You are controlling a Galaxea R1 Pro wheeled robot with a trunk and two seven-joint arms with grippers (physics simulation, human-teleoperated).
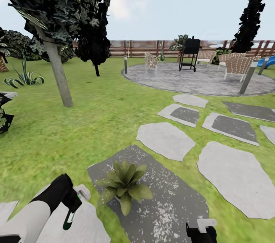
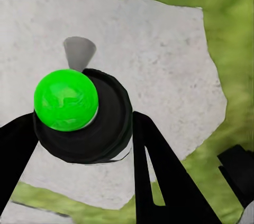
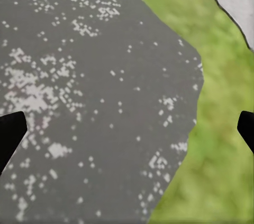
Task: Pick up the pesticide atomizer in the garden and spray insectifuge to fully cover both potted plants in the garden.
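Green lawn [image 1: 95, 113] is spread over the garden, and grey stepping slabs [image 1: 236, 174] are laid across it. A round paved patch [image 1: 198, 79] is seen far back, with wicker chairs [image 1: 238, 64] and a black grill [image 1: 190, 53] set on it, in front of a brown slat fence [image 1: 141, 47]. A big dark tree [image 1: 57, 14] is planted on the left. One potted plant [image 1: 123, 182] is set on a dark speckled slab [image 1: 168, 205] close by. The left gripper [image 1: 71, 212] is held over a pale slab [image 2: 159, 65], just beside the plant. Its fingers [image 2: 164, 176] are clamped on the pesticide atomizer [image 2: 84, 115], a dark bottle shown with a bright green top. The right gripper [image 3: 127, 129] is held over the speckled slab, and its fingers are kept wide apart.
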